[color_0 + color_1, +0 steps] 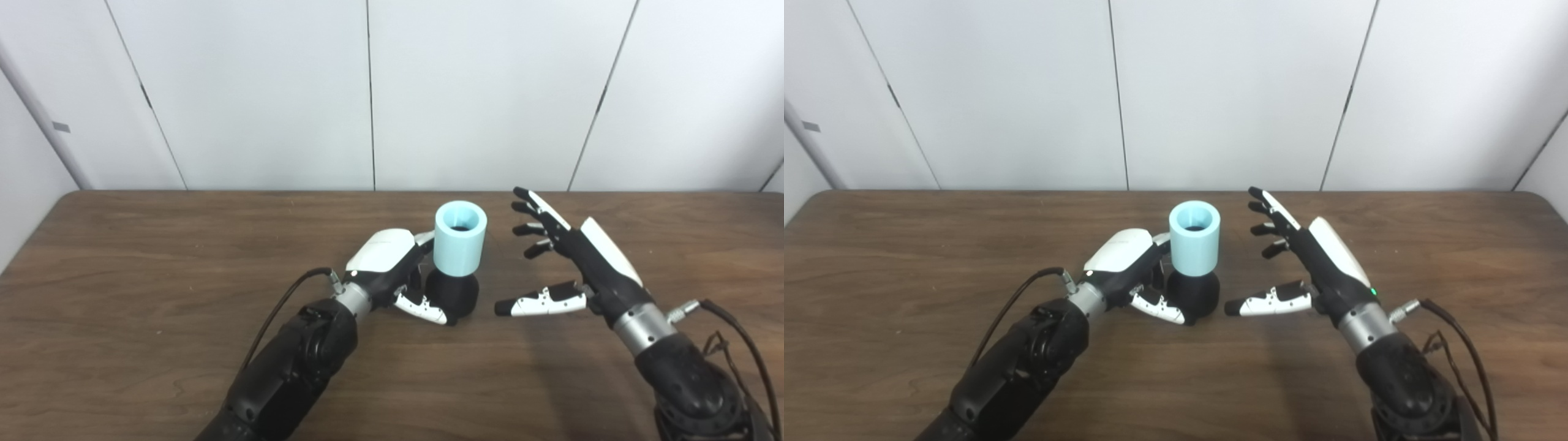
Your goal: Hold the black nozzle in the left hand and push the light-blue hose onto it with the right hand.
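Observation:
The black nozzle (454, 295) stands upright on the brown table (153, 257), near its middle. The light-blue hose (459, 237), a short wide tube, sits on top of it with its open end up. My left hand (392, 269) is partly open around the nozzle from the left, its thumb curled round the nozzle's front. My right hand (566, 263) is open a short way to the right of the hose, palm toward it, fingers spread, touching nothing. The same scene shows in the right eye view, with the hose (1194, 239) and right hand (1304, 263).
White wall panels (367, 92) stand just behind the table's far edge. Black cables (735, 343) trail from both wrists over the table.

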You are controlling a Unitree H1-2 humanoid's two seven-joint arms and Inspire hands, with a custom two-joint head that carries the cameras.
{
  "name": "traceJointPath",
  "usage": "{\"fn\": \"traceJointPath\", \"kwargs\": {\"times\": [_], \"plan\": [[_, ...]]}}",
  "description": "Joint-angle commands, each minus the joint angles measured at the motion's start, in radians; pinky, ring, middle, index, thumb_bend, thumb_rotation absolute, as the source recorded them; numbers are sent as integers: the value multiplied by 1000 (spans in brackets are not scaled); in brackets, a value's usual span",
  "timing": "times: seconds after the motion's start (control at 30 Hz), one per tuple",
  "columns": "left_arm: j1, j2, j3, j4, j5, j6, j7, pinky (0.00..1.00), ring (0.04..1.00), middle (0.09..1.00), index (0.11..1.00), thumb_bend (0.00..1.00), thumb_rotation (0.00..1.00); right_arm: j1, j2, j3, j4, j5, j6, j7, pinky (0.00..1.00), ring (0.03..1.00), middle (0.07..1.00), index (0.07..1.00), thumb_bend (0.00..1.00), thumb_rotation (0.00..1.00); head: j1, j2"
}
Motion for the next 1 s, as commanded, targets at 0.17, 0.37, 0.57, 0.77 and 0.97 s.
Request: {"fn": "traceJointPath", "kwargs": {"times": [0.17,0.37,0.57,0.77,0.97], "plan": [[40,43,15,17,13,67,-57,1000,946,926,913,990,351,17,21,1,2,28,-42,-54,662,816,915,968,719,107,2,-3],[52,51,33,-9,19,77,-58,1000,938,924,910,964,320,27,27,1,13,46,-50,-77,659,813,913,964,716,88,-5,-9],[117,60,132,-140,-17,119,-43,984,916,910,891,887,209,44,47,-15,4,78,-43,-113,662,813,909,964,712,85,-9,-25],[227,-73,356,-235,-241,25,119,621,729,757,761,702,135,50,102,-46,14,109,-58,-187,668,796,879,923,689,57,-15,-29],[243,-124,439,-162,-394,-221,226,455,599,660,675,681,103,48,153,-69,57,115,-128,-276,626,754,837,873,683,76,-17,-28]]}}
